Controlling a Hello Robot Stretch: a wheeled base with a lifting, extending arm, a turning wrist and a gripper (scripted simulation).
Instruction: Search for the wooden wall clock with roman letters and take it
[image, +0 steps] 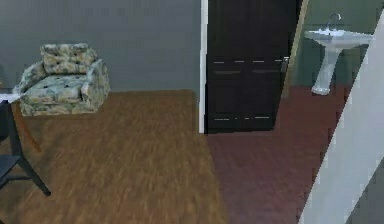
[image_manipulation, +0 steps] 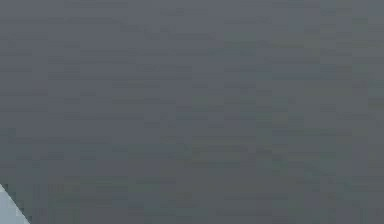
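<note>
Pincer's state cannot be told, nor where the wall clock is hanging. A dark chair (image: 14, 150) is being cut off at the forward view's left edge. A floral padded armchair (image: 65, 78) is sitting on wood-grain floor (image: 120, 150) left of a dark panelled door (image: 245, 65); a white pedestal sink (image: 335, 45) is standing beyond

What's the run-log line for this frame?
phase: search | forward: floral armchair left, dark door middle, pedestal sink right | arm side: grey wall
</note>
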